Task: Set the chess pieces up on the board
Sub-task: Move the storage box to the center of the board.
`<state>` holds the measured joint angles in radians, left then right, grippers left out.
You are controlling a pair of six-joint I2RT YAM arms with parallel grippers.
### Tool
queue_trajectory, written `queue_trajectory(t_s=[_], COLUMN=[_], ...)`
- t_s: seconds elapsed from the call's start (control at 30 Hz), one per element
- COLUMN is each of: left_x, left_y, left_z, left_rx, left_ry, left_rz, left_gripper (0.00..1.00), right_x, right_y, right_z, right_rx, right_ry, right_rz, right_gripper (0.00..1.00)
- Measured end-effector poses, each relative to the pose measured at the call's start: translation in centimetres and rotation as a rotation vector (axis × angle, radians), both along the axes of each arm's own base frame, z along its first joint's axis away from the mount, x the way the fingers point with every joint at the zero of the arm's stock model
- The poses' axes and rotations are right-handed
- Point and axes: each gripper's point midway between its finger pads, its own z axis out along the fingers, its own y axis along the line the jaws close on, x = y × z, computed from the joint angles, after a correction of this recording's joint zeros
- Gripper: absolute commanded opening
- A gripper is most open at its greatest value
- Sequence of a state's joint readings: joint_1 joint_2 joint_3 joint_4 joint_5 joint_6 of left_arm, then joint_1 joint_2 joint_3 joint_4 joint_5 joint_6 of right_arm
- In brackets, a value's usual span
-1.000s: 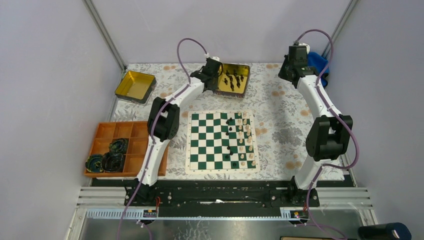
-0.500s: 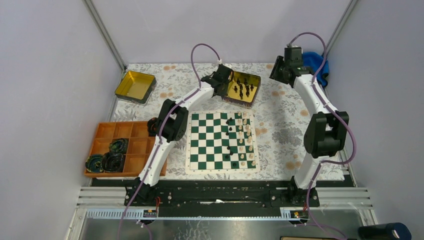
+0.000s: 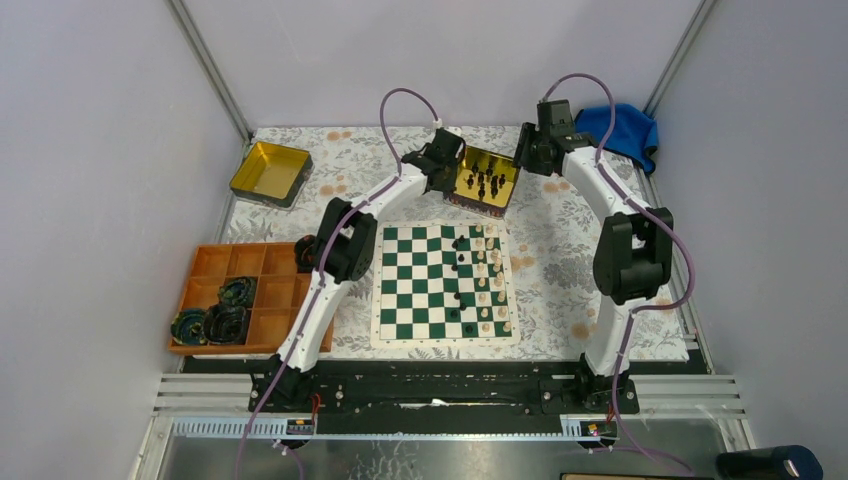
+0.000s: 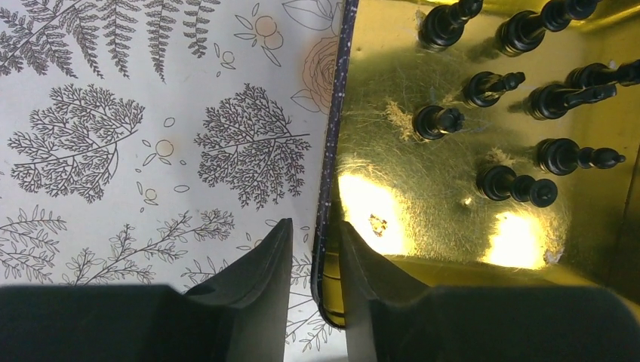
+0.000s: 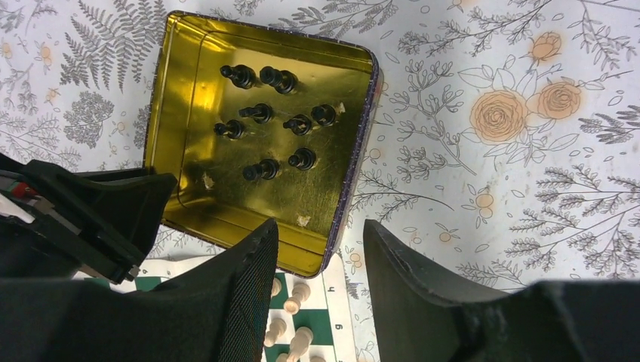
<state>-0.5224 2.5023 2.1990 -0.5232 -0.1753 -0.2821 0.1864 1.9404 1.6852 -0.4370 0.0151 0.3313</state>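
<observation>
The green-and-white board (image 3: 445, 282) lies mid-table with a few black chess pieces (image 3: 460, 250) and a column of cream pieces (image 3: 488, 280) on its right side. Several more black pieces (image 3: 487, 181) lie in a gold tin (image 3: 500, 172) behind the board; they also show in the left wrist view (image 4: 521, 113) and the right wrist view (image 5: 272, 121). My left gripper (image 3: 447, 168) is slightly open around the tin's left wall (image 4: 330, 151), one finger outside, one inside. My right gripper (image 3: 528, 160) is open and empty, hovering above the tin's right near corner (image 5: 355, 226).
A second gold tin (image 3: 270, 172) sits at the back left. An orange compartmented tray (image 3: 235, 270) with dark round objects is at the left. A blue cloth (image 3: 625, 125) lies in the back right corner. The board's far edge (image 5: 306, 318) is just below the tin.
My left gripper has dragged the tin to the right and turned it, nearer the board. My right arm has swung left from the blue cloth to the tin.
</observation>
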Motion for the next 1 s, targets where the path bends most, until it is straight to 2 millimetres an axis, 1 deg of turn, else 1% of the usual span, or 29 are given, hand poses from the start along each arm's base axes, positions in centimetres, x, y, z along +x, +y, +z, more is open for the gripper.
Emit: queue_trajectory(t_s=[0.13, 0.33, 0.5, 0.67, 0.77, 0.87, 1.0], left_x=[0.1, 0.4, 0.6, 0.8, 0.9, 0.9, 1.1], left_y=[0.3, 0.9, 1.3, 1.5, 1.6, 1.5, 1.5], left_z=[-0.2, -0.2, -0.1, 0.1, 0.5, 1.1, 2.5], left_rx=[-0.004, -0.006, -0.002, -0.007, -0.015, -0.027, -0.043], left_ry=[0.004, 0.005, 0.002, 0.0, -0.005, -0.012, -0.031], left_rz=[0.007, 0.022, 0.034, 0.045, 0.052, 0.058, 0.064], left_gripper=[0.37, 0.38, 0.43, 0.49, 0.53, 0.53, 0.53], right_x=[0.1, 0.1, -0.2, -0.2, -0.1, 0.1, 0.5], right_y=[0.3, 0.8, 1.8, 2.3, 2.4, 2.5, 2.6], right_z=[-1.3, -4.3, -6.9, -8.6, -9.6, -10.5, -11.4], right_rx=[-0.001, -0.012, -0.022, -0.025, -0.025, -0.025, -0.029], right_ry=[0.027, 0.086, 0.14, 0.178, 0.197, 0.212, 0.227], right_rz=[0.001, 0.009, 0.025, 0.026, 0.022, 0.018, 0.014], right_gripper=[0.52, 0.52, 0.51, 0.49, 0.44, 0.36, 0.27])
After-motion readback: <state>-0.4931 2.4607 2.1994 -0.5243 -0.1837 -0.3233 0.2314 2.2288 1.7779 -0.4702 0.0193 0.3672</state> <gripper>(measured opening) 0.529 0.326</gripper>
